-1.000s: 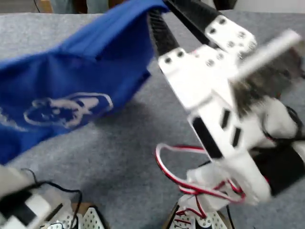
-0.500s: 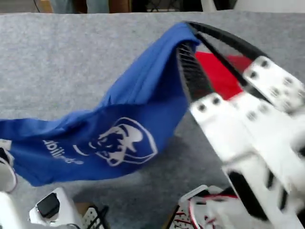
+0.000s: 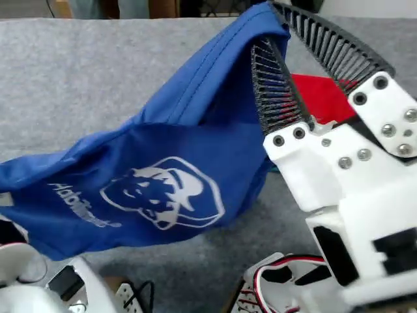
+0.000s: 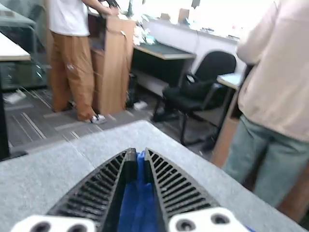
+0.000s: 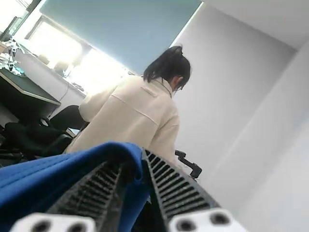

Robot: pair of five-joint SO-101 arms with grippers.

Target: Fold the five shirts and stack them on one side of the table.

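A: So what do the right fingers (image 5: 169,186) have?
B: They are pinched together on an edge of the blue shirt (image 3: 169,150), raised over the far right of the worktop (image 3: 78,72). The left fingers (image 4: 176,191) clamp another edge, apparently toward the left.
A: Why both?
B: I judge the shirt hangs spread between them so it can be laid flat for folding.
A: And the red shirt (image 3: 322,94)?
B: It is lying on the worktop at the far right, perhaps the stacking side.

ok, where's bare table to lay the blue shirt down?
Bare table far-left, behind the lifted blue shirt; a narrow strip between it and the arm bases. Crowded right: red shirt and the arm.
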